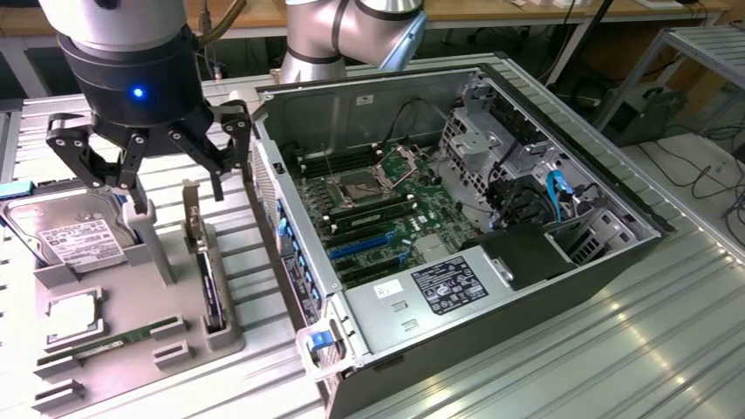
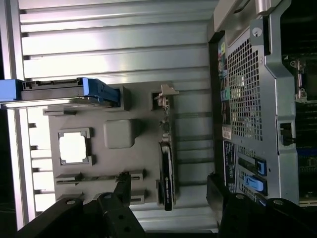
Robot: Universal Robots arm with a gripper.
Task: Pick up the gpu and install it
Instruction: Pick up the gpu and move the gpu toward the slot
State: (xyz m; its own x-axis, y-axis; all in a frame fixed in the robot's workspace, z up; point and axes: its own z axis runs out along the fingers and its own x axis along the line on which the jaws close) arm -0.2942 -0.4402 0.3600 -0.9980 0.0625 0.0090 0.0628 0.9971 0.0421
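The gpu [image 1: 206, 278] is a thin dark card standing on its edge in a slot of the grey holder tray [image 1: 140, 305], its silvery bracket at the far end. In the wrist view the gpu [image 2: 167, 166] lies between my two fingers. My gripper [image 1: 181, 201] hangs above the card's body, open, with nothing in it. In the wrist view the gripper [image 2: 170, 191] straddles the card, with one dark finger [image 2: 121, 186] on each side and clear of it.
The tray also holds a hard drive [image 1: 72, 234], a square processor chip [image 1: 70, 310] and a green memory stick [image 1: 111, 340]. The open computer case [image 1: 466, 218] lies on the exterior view's right, motherboard exposed, its wall [image 2: 245, 94] close beside the tray.
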